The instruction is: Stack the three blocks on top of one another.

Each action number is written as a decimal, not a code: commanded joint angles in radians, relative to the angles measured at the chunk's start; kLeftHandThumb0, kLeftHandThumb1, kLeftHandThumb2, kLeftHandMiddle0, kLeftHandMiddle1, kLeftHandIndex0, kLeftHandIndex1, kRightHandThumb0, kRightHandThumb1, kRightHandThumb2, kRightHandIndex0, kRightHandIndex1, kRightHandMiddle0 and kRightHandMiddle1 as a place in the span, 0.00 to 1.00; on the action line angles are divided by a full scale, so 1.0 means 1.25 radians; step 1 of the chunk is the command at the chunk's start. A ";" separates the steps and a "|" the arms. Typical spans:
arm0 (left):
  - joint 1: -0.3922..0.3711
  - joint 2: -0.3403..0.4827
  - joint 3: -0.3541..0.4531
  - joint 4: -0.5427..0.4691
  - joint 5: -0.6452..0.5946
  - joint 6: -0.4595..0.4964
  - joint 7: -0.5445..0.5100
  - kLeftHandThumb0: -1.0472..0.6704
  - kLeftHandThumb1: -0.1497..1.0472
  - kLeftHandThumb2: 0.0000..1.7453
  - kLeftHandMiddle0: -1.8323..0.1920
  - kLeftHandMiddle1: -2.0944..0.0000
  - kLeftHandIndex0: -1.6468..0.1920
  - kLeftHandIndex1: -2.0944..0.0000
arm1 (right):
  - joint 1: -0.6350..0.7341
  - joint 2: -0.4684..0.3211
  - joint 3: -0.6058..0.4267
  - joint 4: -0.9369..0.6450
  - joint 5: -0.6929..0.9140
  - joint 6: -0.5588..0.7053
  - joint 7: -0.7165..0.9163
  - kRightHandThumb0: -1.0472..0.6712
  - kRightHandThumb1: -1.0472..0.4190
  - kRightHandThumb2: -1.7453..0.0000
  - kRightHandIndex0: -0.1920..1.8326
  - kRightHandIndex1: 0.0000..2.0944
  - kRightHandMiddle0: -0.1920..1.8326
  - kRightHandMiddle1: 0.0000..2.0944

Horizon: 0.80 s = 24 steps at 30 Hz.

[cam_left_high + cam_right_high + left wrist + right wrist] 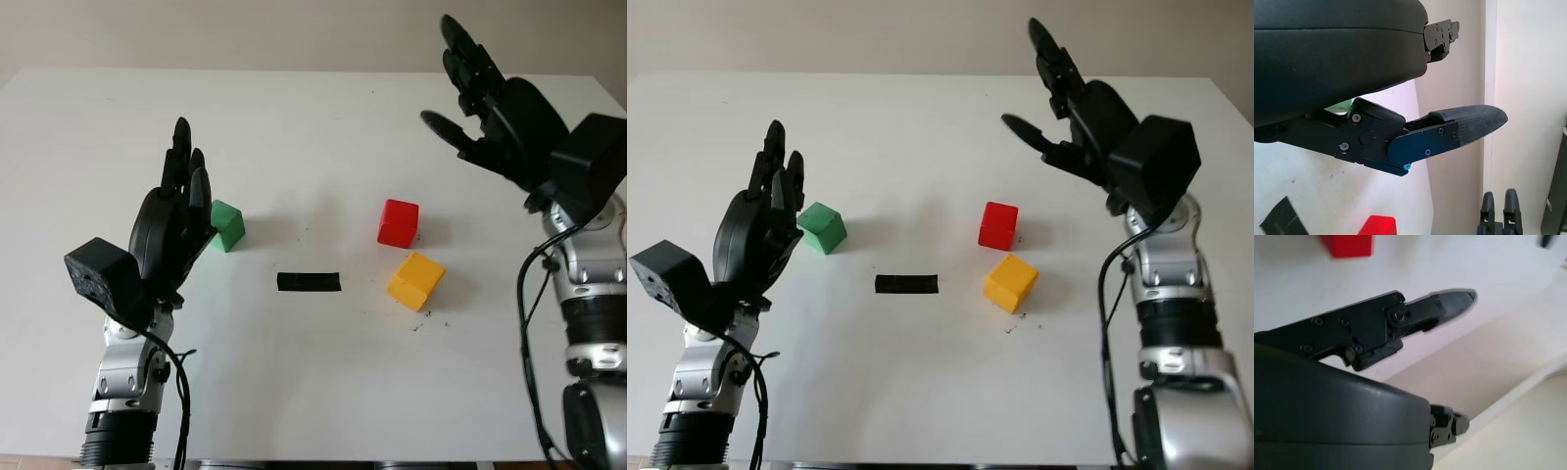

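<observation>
In the left eye view a white worktop (313,392) fills most of the frame, with a plain beige wall (245,29) as a strip along the top edge and a few dark specks on the surface near the lower right of centre. Three blocks lie on it, one of each colour and none touching: the green block (227,224) left of centre, the red block (398,222) right of centre, and the yellow block (415,280) just below and a little right of the red one, turned at an angle. One strip of black tape (309,282) lies flat near the middle, between green and yellow. Two hands show: the left hand (184,201) stands at the left of the frame, open and holding nothing, just beside the green block, and the right hand (477,93) is raised in the upper right, open and holding nothing, well apart from the blocks. The right eye view gives the same layout shifted a little leftward, with the same three blocks, one tape strip and two hands. In the left wrist view the black shell takes the upper part and one finger (1469,125) reaches across; a sliver of green, a corner of tape and the red block's edge show against the white worktop. In the right wrist view the shell takes the lower part, one finger (1442,307) reaches over the worktop, and the red block sits at the top edge.
</observation>
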 commanded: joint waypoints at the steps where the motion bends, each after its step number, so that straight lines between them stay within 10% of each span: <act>1: -0.018 0.014 0.010 0.005 -0.009 0.008 -0.005 0.16 1.00 0.37 1.00 1.00 1.00 1.00 | -0.058 -0.055 0.049 0.042 -0.081 -0.067 -0.021 0.23 0.13 0.98 0.16 0.06 0.20 0.10; 24: -0.016 0.007 0.004 0.016 -0.012 0.003 -0.009 0.17 1.00 0.39 1.00 1.00 1.00 1.00 | -0.203 -0.241 0.345 0.183 -0.593 -0.523 -0.318 0.40 0.14 0.96 0.18 0.03 0.30 0.08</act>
